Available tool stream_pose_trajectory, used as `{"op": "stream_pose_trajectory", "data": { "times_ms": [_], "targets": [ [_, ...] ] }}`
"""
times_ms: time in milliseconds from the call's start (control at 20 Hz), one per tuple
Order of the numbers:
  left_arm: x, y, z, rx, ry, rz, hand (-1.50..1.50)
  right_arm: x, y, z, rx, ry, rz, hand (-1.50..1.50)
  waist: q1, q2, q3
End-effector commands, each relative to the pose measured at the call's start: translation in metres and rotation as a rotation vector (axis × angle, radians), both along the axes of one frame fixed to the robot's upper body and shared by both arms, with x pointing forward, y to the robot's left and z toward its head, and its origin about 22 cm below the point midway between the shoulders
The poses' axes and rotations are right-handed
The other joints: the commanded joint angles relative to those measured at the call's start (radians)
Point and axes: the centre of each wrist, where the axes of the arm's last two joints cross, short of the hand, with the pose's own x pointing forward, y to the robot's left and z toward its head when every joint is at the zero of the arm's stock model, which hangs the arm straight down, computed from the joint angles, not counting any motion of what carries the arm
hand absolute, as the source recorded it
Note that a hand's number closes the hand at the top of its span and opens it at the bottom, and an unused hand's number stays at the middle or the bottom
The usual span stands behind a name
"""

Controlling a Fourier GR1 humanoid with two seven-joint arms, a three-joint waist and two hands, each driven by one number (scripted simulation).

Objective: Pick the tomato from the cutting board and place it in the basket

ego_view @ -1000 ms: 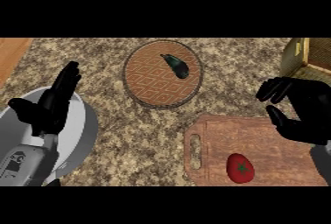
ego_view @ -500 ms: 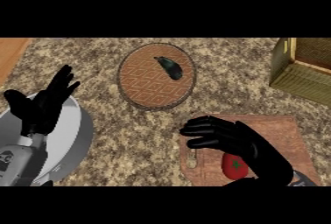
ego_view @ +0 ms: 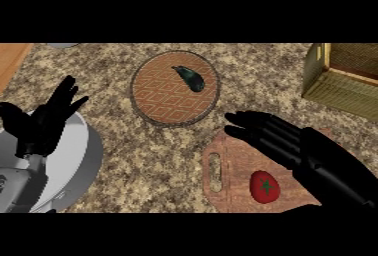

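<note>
Two hands are showing: we are resting the left hand (ego_view: pixel 46 122) at the left edge, fingers straight and apart, over a grey bowl (ego_view: pixel 77 165). Moving rightward, a patterned plate (ego_view: pixel 176 87) is lying on the table (ego_view: pixel 125 150). The tomato (ego_view: pixel 264 186) is sitting on the cutting board (ego_view: pixel 221 170), untouched. We are holding the right hand (ego_view: pixel 291 145) above it, fingers extended, gripping nothing. We should be lowering over the tomato before closing. The basket (ego_view: pixel 341 80) is waiting far right.
</note>
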Motion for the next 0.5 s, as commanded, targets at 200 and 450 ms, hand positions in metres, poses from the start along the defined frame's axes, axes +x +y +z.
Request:
{"op": "stream_pose_trajectory", "data": {
  "times_ms": [200,450],
  "targets": [
    [-0.015,0.005,-0.023,0.021,0.092,0.025,0.00,0.005,-0.020,0.090,-0.314,-0.032,-0.288,-1.50,0.026,0.014,-0.007],
    [-0.008,0.007,-0.015,0.020,0.090,0.039,0.00,0.018,-0.042,0.103,-0.472,0.184,-0.166,-1.50,0.014,0.016,-0.004]
  ]
}}
